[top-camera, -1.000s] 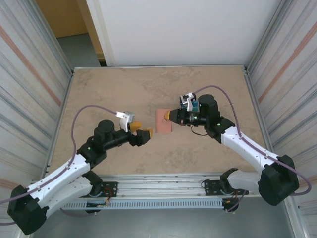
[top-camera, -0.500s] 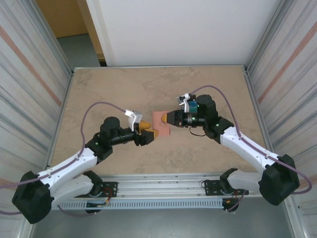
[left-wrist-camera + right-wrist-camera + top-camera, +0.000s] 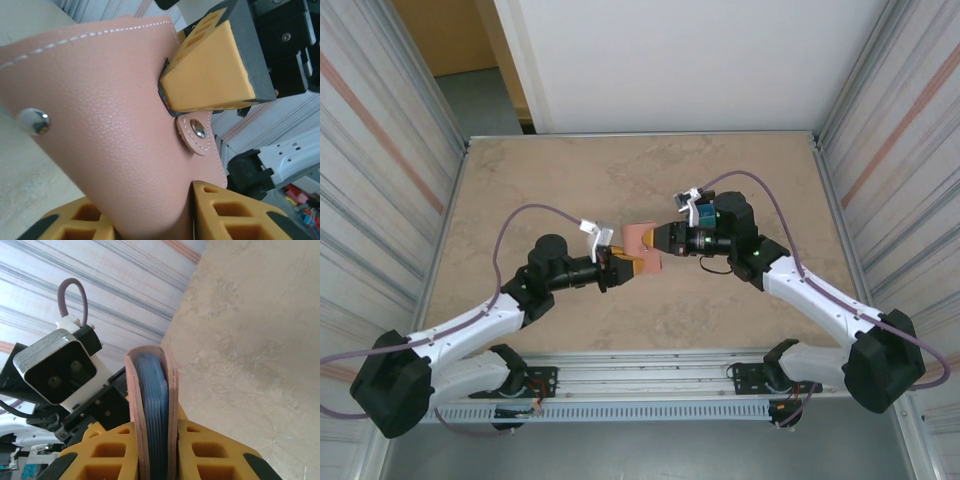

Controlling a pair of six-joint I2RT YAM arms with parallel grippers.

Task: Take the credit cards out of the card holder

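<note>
Right jaws and left jaws pinch opposite edges of the folded card holder [image 3: 640, 238], so squeezing may trap the credit cards [image 3: 152, 405].

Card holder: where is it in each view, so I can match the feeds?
Top external: card holder at the centre of the table.
Left wrist: spans left and centre, snap tab at right.
Right wrist: edge-on, bottom centre, blue inside.
Shared landmark: right end effector's orange finger pinching it.
</note>
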